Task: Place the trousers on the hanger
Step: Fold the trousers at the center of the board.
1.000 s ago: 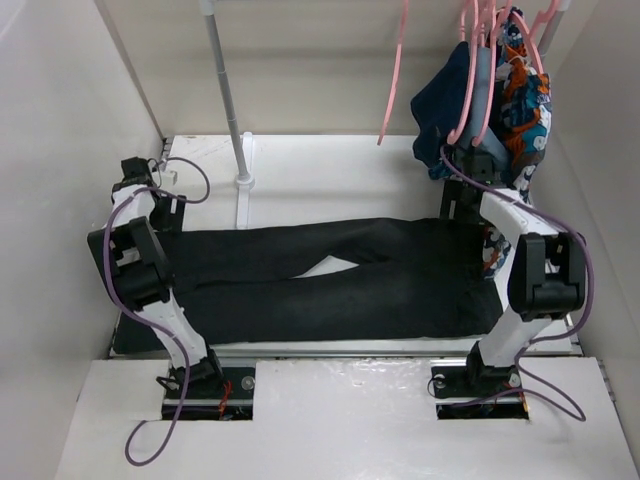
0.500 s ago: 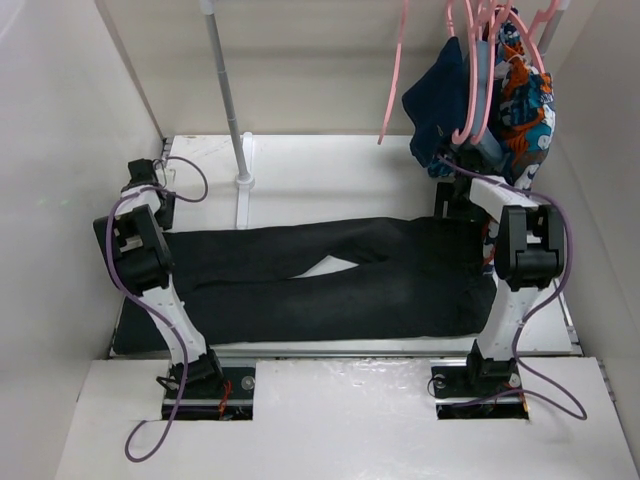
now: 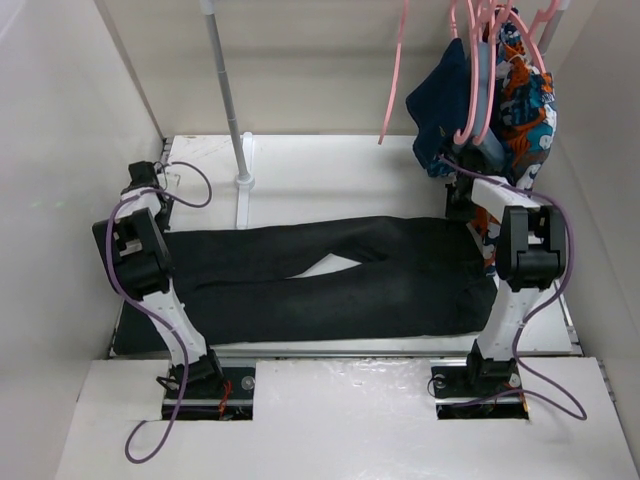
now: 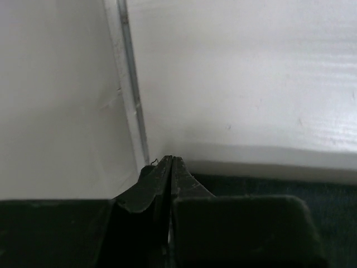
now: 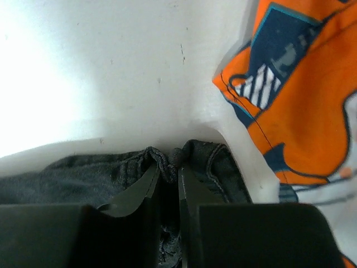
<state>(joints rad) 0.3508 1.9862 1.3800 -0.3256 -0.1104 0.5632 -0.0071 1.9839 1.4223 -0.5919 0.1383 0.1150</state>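
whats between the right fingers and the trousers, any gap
No gap: in the right wrist view the right gripper has its fingers shut on a bunched fold of the trousers, touching it directly.

The white table (image 3: 330,180) carries the black trousers (image 3: 330,285), which lie flat across it from 9 o'clock to 3 o'clock, waist at 3 o'clock and leg ends at 9 o'clock. The two legs run side by side, and a small wedge of bare tabletop shows between them near the middle. At about 11 o'clock a grey pole (image 3: 225,90) stands on a white foot (image 3: 243,182), apart from the trousers
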